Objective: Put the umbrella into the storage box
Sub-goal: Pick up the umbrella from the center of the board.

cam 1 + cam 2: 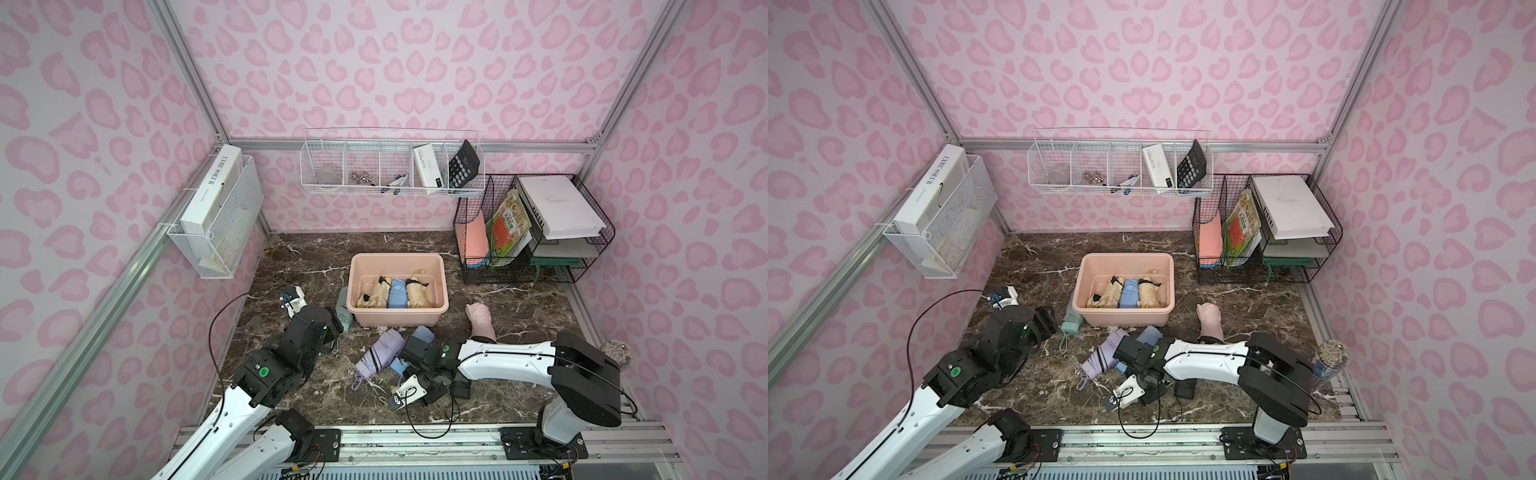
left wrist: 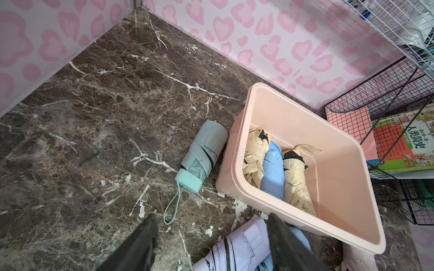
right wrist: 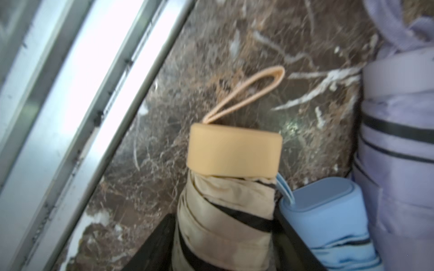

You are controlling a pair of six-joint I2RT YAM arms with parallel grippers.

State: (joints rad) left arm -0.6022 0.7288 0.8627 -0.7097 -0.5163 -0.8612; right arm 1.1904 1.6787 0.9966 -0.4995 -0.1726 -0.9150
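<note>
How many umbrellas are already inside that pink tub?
3, side by side in the storage box: a beige umbrella, a blue umbrella in the middle, a second beige umbrella. More could lie hidden beneath them.

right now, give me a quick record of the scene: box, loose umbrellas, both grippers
storage box: holds two beige umbrellas and a blue umbrella
loose on table: green umbrella beside box, lavender umbrella, pink umbrella, light blue umbrella
left gripper: open, empty
right gripper: part open around tan-handled umbrella, next to light blue umbrella
</note>
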